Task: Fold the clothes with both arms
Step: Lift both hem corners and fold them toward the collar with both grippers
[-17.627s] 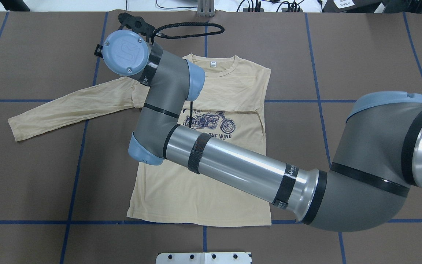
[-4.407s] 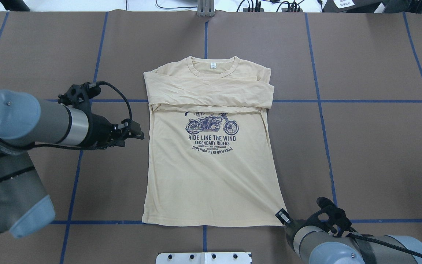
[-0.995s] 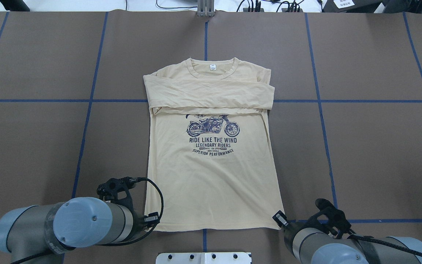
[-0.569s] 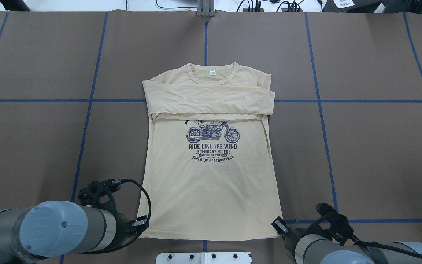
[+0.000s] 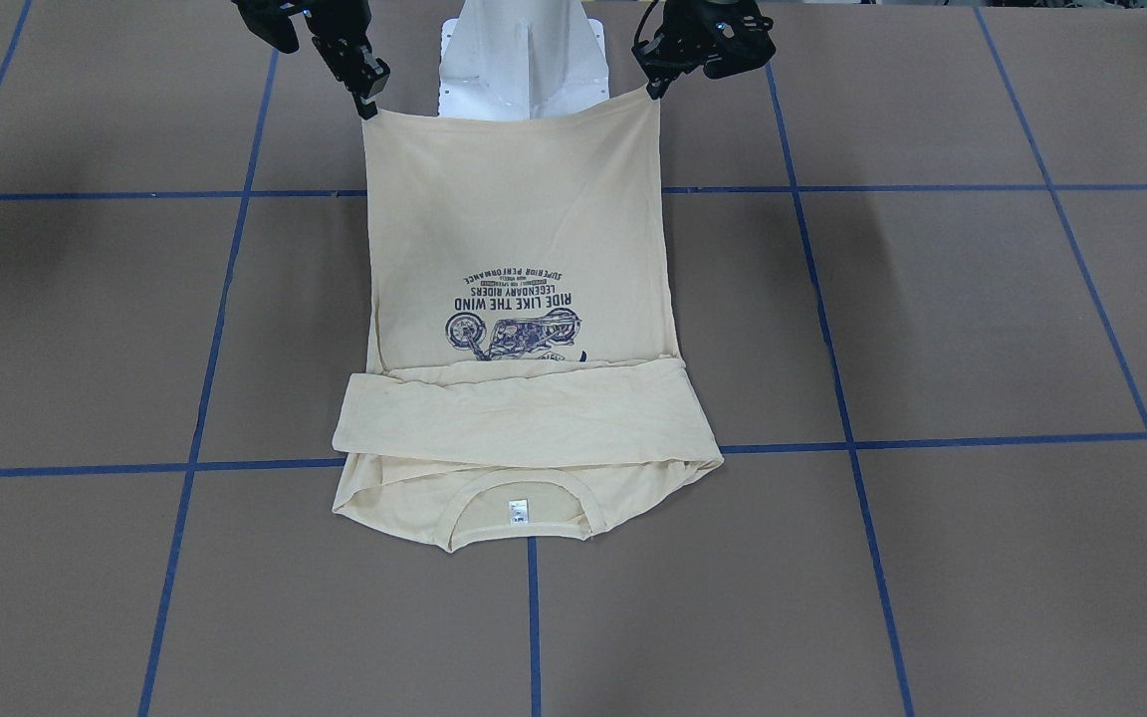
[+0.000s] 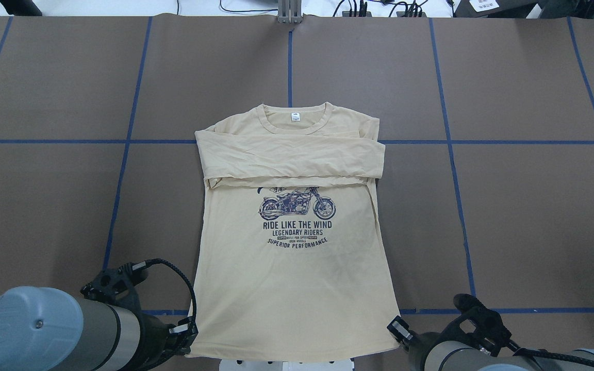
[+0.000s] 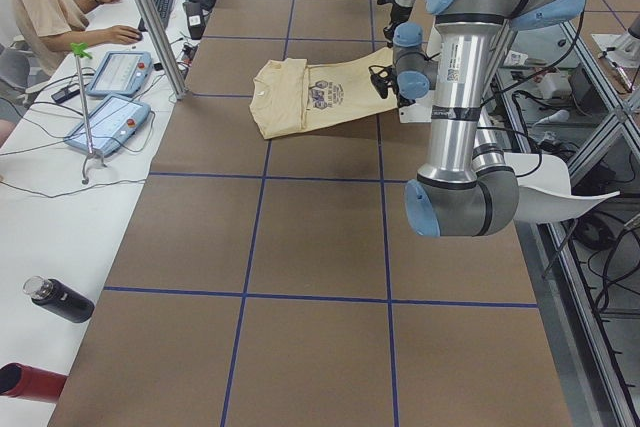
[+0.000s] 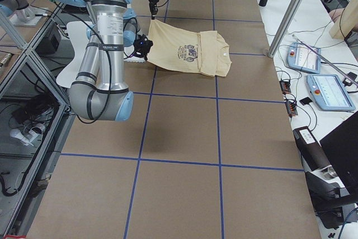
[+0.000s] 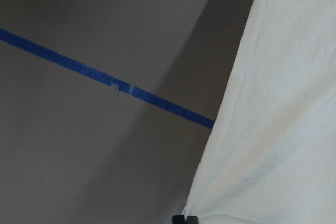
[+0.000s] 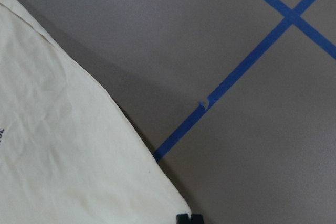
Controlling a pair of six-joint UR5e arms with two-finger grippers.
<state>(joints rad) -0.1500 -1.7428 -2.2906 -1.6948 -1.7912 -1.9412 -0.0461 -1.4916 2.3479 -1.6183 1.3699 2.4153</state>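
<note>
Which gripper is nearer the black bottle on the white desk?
Left. The left gripper grips the shirt at the hem corner toward the bottle; the right gripper, at the far corner.

L gripper [image 5: 652,89] & R gripper [image 5: 366,106] are each pinching a hem corner of the T-shirt [image 5: 519,239], stretching that edge taut across the white pedestal [image 5: 524,55]. Collar end w/ neck tag [image 5: 518,511] is lying on the brown table [image 5: 932,329]. Sleeves [image 5: 524,423] are lying folded across the chest, and the print [image 5: 514,319] is showing upside down.
</note>
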